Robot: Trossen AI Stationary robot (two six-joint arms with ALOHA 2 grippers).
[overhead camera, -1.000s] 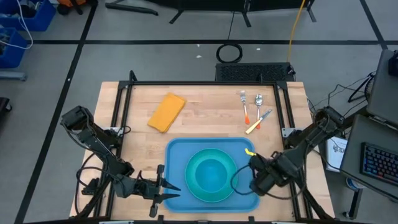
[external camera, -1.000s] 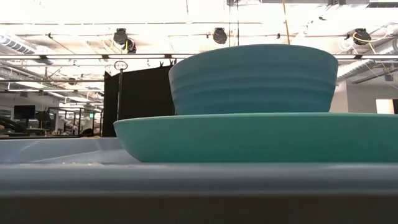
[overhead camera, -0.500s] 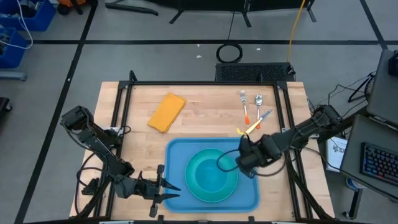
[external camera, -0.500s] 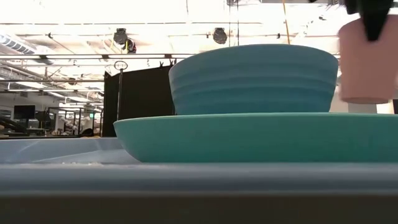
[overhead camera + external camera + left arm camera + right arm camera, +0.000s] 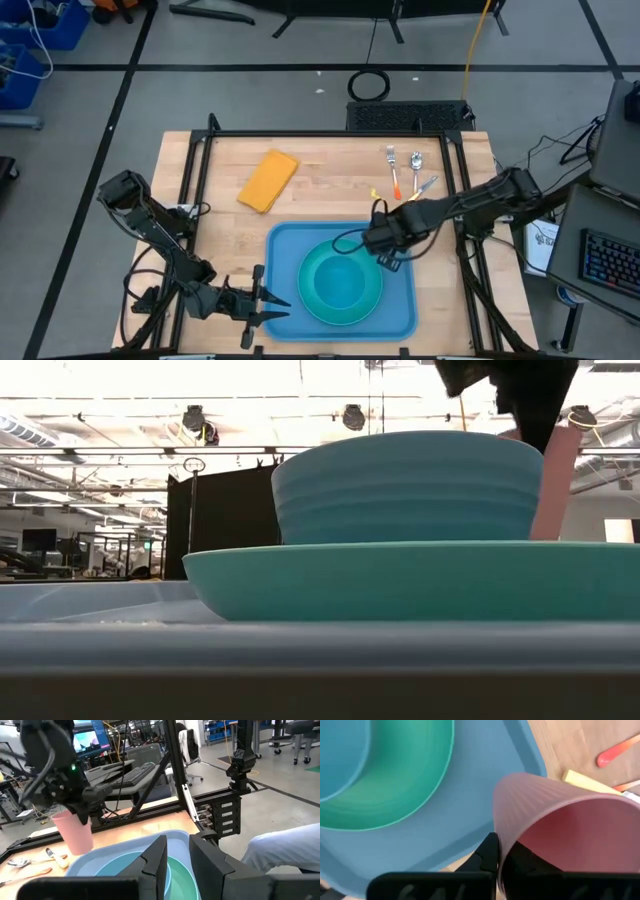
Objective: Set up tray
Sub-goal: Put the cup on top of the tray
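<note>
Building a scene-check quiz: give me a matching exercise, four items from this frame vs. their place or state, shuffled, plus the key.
Items:
1. pink cup
2. bowl
3. yellow cloth
4. left gripper

Places or states:
A. lying on the bare wood of the table, beyond the tray
B. standing on the teal plate
C. held by its rim in the right gripper, above the tray's far right corner
D. at the tray's near left corner

Pairs: 1-C, 2-B, 3-A, 4-D
</note>
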